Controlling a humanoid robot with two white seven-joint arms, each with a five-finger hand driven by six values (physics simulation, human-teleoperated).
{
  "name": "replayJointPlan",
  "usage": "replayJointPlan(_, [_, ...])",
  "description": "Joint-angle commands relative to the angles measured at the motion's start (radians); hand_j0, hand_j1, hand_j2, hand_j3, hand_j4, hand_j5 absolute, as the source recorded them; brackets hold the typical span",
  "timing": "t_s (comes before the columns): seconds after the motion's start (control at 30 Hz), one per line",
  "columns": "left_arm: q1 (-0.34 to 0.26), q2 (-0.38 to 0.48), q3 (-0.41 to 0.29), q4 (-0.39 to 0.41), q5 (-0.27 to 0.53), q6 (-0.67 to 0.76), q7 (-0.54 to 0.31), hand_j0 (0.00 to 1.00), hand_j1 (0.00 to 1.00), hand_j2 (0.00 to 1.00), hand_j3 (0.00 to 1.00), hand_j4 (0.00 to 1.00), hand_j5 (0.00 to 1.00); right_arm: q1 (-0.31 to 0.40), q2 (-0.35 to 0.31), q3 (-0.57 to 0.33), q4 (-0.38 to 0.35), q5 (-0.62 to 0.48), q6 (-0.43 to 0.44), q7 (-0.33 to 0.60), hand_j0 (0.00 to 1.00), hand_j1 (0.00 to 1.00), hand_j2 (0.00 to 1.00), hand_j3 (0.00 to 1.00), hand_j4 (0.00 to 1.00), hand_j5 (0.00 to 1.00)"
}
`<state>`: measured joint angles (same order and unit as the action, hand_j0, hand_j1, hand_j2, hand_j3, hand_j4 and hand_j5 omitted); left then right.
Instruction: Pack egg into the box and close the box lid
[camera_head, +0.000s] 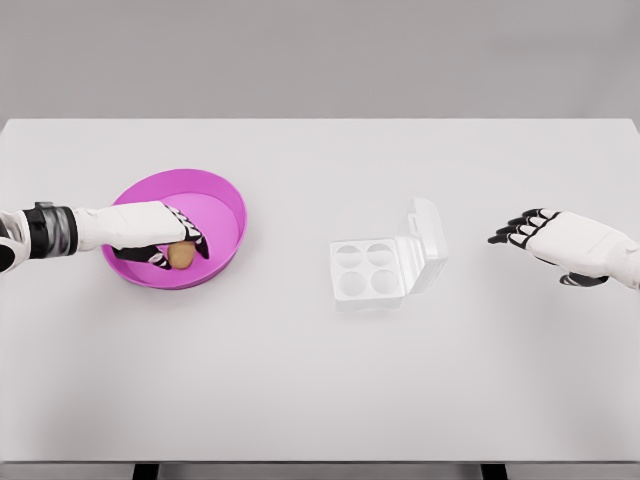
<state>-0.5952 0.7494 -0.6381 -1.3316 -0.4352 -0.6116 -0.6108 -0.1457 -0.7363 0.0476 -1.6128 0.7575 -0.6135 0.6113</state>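
So your left hand (165, 237) comes in from the left edge, forearm pretty much level, and it's reaching down into the pink bowl (222, 199) over on the left side of the counter (300, 380). The dark fingers (190, 238) are curled around the egg (181, 256), one on each side with the thumb low on the near side, so it looks like you've got a grip on it. The egg is brown and sits near the front of the bowl, still inside the rim. Can't tell if it's off the bowl floor or not.

The box (368, 270) is a bit right of the middle of the counter, well apart from the bowl. It's white with four round cups, all of them bare, and the lid (427, 243) is swung open and standing tilted up on the right side.

Your right hand (535, 232) hovers off to the far right, clear of the box, palm down-ish with the fingers loosely spread and pointing left toward the box, holding nothing. Its arm comes in from the right edge.
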Motion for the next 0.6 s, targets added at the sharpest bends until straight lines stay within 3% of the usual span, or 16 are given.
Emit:
replayJointPlan(0.0, [0.000, 0.001, 0.000, 0.000, 0.003, 0.001, 0.000, 0.58, 0.58, 0.58, 0.58, 0.58, 0.58, 0.000, 0.000, 0.000, -0.001, -0.004, 0.003, 0.000, 0.97, 0.97, 0.97, 0.97, 0.97, 0.97])
replayJointPlan(0.57, [-0.006, 0.010, 0.015, -0.003, 0.015, 0.001, 0.000, 0.49, 0.49, 0.49, 0.49, 0.49, 0.49, 0.000, -0.005, -0.003, 0.002, 0.011, 0.003, 0.000, 0.98, 0.98, 0.98, 0.98, 0.98, 0.98])
